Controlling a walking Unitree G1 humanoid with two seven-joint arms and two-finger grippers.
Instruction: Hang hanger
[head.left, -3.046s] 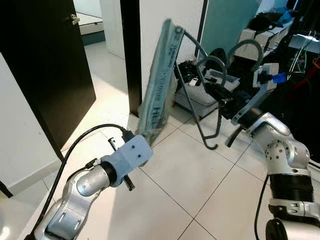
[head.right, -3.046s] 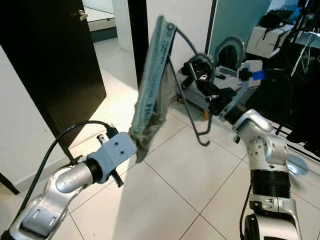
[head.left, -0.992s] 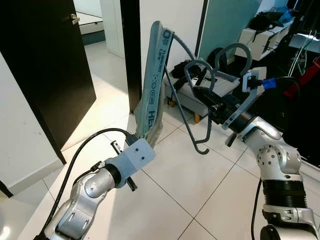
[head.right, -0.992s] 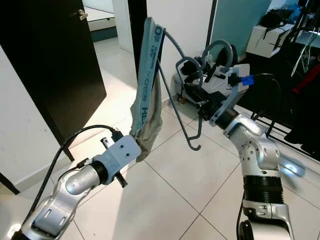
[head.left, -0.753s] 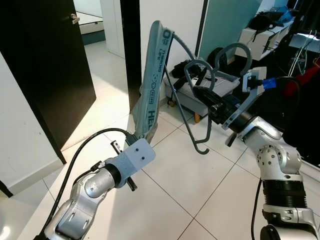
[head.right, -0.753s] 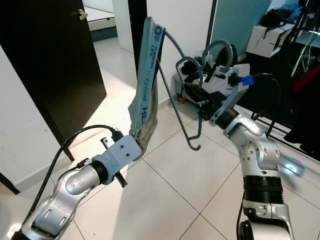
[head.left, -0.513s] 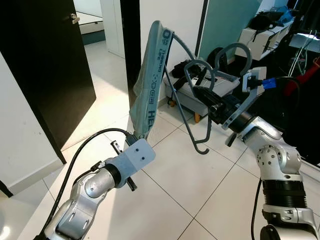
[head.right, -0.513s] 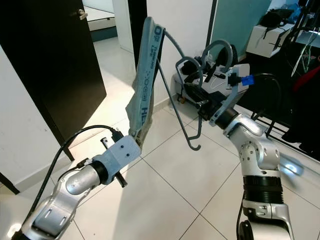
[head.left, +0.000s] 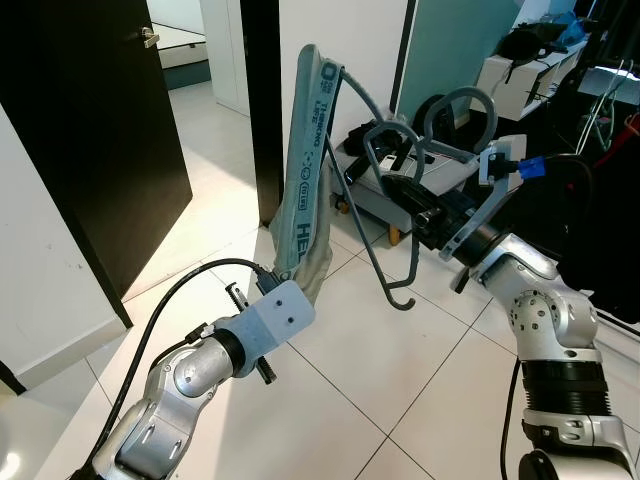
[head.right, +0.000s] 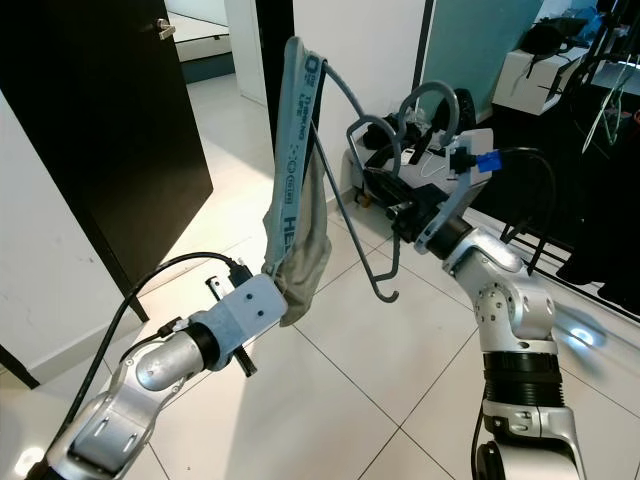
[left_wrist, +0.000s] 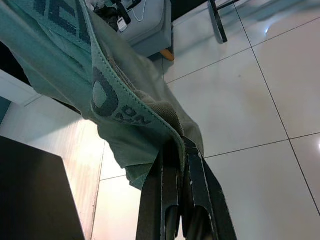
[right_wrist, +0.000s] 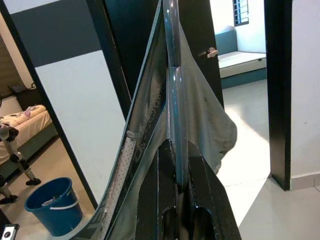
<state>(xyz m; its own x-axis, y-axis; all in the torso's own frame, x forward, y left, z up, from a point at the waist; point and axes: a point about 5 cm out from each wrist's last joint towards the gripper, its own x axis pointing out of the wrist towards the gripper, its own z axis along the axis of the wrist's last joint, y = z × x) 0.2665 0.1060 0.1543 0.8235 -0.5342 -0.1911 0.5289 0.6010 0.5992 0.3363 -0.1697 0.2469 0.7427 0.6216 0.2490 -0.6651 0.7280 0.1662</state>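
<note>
A grey-blue plastic hanger (head.left: 400, 303) is held up in the air over the tiled floor, its hooked end pointing down. My right gripper (right_wrist: 172, 146) is shut on the hanger's bar; from the head it appears at mid-right (head.left: 408, 192). A grey-green garment (head.left: 308, 170) with a lettered band drapes over the hanger's upper end and hangs down. My left gripper (left_wrist: 175, 146) is shut on the garment's lower edge, just above my left wrist block (head.left: 272, 312).
A dark open door (head.left: 90, 130) stands at the left, with a white wall corner (head.left: 340, 30) behind the garment. A grey case with cables (head.left: 372, 185) sits on the floor behind the hanger. Dark clutter fills the right. A blue bucket (right_wrist: 50, 205) stands nearby.
Over three seconds my right gripper has carried the hanger a little to the left. The garment has swung about and now hangs straighter. Both grips are unchanged.
</note>
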